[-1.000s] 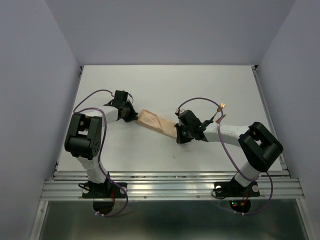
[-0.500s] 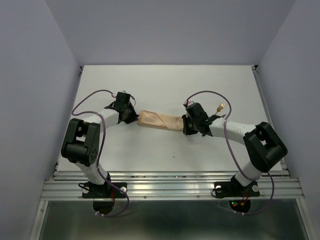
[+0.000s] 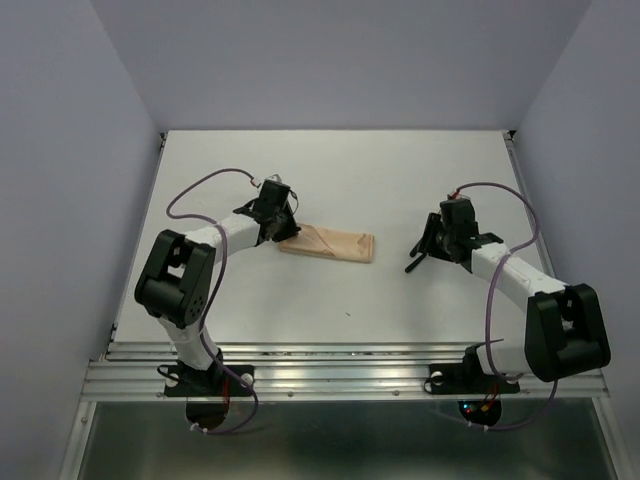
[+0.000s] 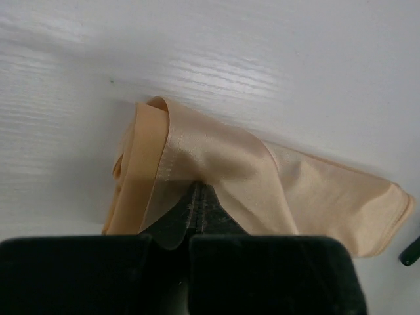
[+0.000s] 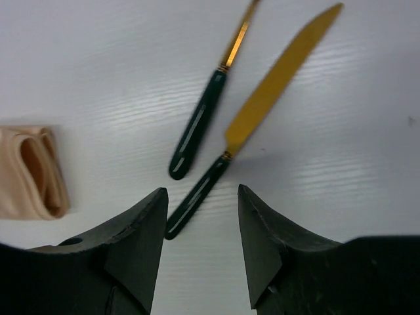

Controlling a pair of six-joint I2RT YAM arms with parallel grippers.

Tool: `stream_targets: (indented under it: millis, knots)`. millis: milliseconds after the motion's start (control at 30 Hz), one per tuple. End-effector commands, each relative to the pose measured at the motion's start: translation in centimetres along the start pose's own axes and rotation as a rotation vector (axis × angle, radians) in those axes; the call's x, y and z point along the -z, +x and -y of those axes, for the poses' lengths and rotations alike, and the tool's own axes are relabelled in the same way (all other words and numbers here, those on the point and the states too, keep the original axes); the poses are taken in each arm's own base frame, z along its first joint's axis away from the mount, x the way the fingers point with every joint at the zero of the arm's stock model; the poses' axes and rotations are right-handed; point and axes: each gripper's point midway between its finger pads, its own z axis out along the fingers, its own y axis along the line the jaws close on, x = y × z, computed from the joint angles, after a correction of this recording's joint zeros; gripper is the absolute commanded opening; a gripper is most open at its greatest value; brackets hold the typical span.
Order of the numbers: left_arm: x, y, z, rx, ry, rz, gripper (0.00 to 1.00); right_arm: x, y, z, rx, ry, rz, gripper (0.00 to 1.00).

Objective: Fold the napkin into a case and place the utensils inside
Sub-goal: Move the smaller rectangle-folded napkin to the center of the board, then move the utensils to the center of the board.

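Note:
The peach-orange napkin (image 3: pixel 330 243) lies folded as a narrow flat case (image 4: pixel 308 190) at the table's middle. My left gripper (image 3: pixel 283 226) sits at its left end, shut just above the cloth (image 4: pixel 197 189). My right gripper (image 3: pixel 426 250) hovers open to the right of the case, apart from it, over the utensils. A gold-bladed knife (image 5: pixel 279 82) points its dark handle (image 5: pixel 195 197) between my open right fingers (image 5: pixel 141 226). A second dark-handled utensil (image 5: pixel 197 128) lies beside it, its head out of frame. The case's open end (image 5: pixel 29 172) shows at the left of the right wrist view.
Purple cables (image 3: pixel 200 190) loop from both arms. A metal rail (image 3: pixel 340 365) runs along the table's near edge. Grey walls close in the left, right and far sides. A dark handle tip (image 3: pixel 412 266) pokes out below the right gripper.
My right gripper let go of the napkin's right end, swung right to the utensils and opened. My left gripper shifted right over the napkin's left end; the cloth now lies flatter.

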Motion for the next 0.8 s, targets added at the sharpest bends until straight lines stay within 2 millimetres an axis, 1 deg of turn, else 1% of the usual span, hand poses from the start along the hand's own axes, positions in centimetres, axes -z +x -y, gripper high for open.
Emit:
stream_targets:
  millis: [0,33,100,200,300,333,367,400,433,500,567,667,767]
  knots:
    - [-2.1,-0.1,1.2,-0.013,0.02,0.01,0.0,-0.4,1.2,1.7,-0.065,0.038,-0.058,0.53]
    - [-3.2,0.6,0.6,-0.01,-0.001,-0.012,0.0,-0.5,1.2,1.7,-0.063,0.04,-0.062,0.53]
    - [-4.0,1.4,0.1,0.0,-0.017,-0.034,0.0,-0.9,1.3,2.2,-0.065,0.054,-0.073,0.53]
    - [-3.9,1.5,0.1,0.008,-0.017,-0.033,0.0,-1.3,1.9,2.5,-0.06,0.068,-0.091,0.53]
    - [-2.9,0.5,0.6,0.0,-0.008,-0.004,0.0,-1.8,2.7,2.9,-0.05,0.079,-0.114,0.53]
    - [-2.5,-0.1,0.8,-0.004,-0.008,0.01,0.0,-1.9,2.9,2.9,-0.05,0.077,-0.121,0.53]
    - [-1.5,-0.9,1.2,-0.006,-0.01,0.024,0.0,-2.1,3.0,2.9,-0.051,0.077,-0.123,0.52]
    - [-1.1,-1.5,1.1,-0.015,-0.025,0.044,0.0,-2.1,3.3,3.0,-0.052,0.08,-0.13,0.53]
    - [0.0,-2.7,1.5,-0.017,-0.027,0.075,0.0,-2.2,3.3,3.0,-0.056,0.076,-0.129,0.52]
    - [1.2,-3.7,1.8,-0.024,-0.029,0.103,0.0,-2.3,3.6,3.1,-0.057,0.08,-0.135,0.52]
    - [3.1,-5.1,2.5,-0.024,-0.017,0.141,0.0,-2.5,3.8,3.2,-0.057,0.082,-0.14,0.52]
    - [5.2,-6.3,3.1,-0.023,-0.001,0.181,0.0,-2.8,4.2,3.2,-0.058,0.081,-0.151,0.52]
    - [6.5,-6.5,3.4,-0.026,0.024,0.192,0.0,-3.1,4.3,3.1,-0.062,0.077,-0.156,0.52]
